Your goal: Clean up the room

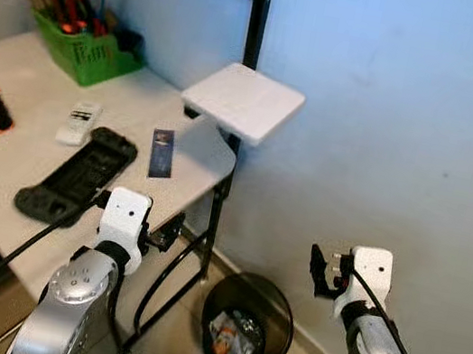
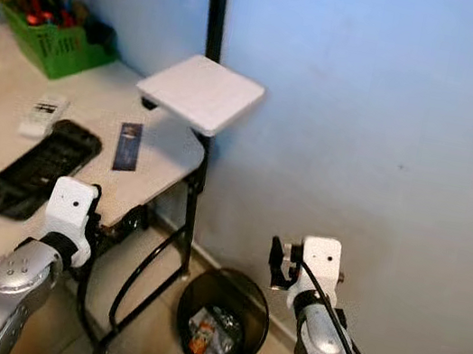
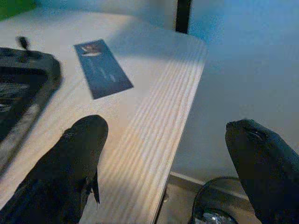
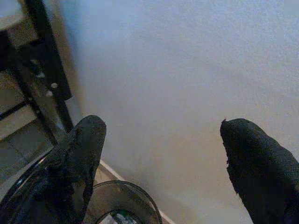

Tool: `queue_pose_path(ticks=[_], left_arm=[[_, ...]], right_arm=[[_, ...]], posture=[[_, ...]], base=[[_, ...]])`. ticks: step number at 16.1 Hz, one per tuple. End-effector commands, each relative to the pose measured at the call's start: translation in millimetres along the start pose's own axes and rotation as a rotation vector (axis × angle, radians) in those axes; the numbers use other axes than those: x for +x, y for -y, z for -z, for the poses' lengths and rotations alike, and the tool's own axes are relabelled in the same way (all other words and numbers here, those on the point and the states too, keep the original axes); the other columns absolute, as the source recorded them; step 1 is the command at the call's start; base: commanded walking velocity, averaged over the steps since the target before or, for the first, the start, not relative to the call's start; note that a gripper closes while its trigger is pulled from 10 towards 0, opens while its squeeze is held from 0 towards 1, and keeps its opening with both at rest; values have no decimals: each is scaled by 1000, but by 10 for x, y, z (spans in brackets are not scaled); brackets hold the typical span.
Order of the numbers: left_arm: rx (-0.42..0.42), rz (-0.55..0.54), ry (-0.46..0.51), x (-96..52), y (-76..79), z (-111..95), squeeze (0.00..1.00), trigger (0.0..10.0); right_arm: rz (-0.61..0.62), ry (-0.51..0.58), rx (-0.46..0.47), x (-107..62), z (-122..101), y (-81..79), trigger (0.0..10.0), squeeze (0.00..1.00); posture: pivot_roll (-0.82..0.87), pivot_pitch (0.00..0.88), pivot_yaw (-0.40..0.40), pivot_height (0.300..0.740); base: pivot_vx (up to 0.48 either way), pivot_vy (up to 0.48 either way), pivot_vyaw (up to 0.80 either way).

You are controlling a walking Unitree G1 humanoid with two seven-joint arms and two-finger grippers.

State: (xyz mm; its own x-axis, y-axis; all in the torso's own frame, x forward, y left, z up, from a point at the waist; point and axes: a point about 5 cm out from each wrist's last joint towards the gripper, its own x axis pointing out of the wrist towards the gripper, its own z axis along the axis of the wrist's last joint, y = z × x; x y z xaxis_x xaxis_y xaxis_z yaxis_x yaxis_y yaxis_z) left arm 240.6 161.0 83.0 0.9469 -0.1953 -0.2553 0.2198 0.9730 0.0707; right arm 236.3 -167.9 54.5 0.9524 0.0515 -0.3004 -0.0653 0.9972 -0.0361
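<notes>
Left wrist view: the left hand (image 3: pixel 166 163), wide apart and empty, hovers near the blue card (image 3: pixel 103 68) on the table (image 3: pixel 154 116).

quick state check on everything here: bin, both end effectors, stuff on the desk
trash bin: upright on the floor, wrappers inside
left end effector: open, empty, over the desk corner
right end effector: open, empty, to the right of the bin
black tray: flat on the desk
blue card: flat on the desk
green basket: upright, holds tools
</notes>
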Motion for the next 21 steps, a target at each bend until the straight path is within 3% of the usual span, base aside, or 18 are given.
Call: queue_pose_path(ticks=[1,4,13,16,21], left_arm=[[0,-14,22,-1,-42,-62,0,10000],[-20,-7,32,6,-41,-78,0,10000],[-23,49,-11,-7,48,18,0,10000],[-14,13,-3,-45,-1,22,0,10000],[23,6,5,-60,-56,-7,0,10000]], right_arm=[[-6,8,15,21,-40,-11,10000,0],[-19,19,11,47,-75,-45,10000,0],[-17,6,5,9,-78,11,10000,0],[6,4,5,-33,-54,57,10000,0],[13,11,9,-74,-43,30,10000,0]], posture=[[56,0,1,740],[75,0,-16,740],[59,0,-28,740],[58,0,-25,740],[61,0,-14,740]], base=[[0,0,0],[0,0,-800],[0,0,-178],[0,0,0],[0,0,-800]])
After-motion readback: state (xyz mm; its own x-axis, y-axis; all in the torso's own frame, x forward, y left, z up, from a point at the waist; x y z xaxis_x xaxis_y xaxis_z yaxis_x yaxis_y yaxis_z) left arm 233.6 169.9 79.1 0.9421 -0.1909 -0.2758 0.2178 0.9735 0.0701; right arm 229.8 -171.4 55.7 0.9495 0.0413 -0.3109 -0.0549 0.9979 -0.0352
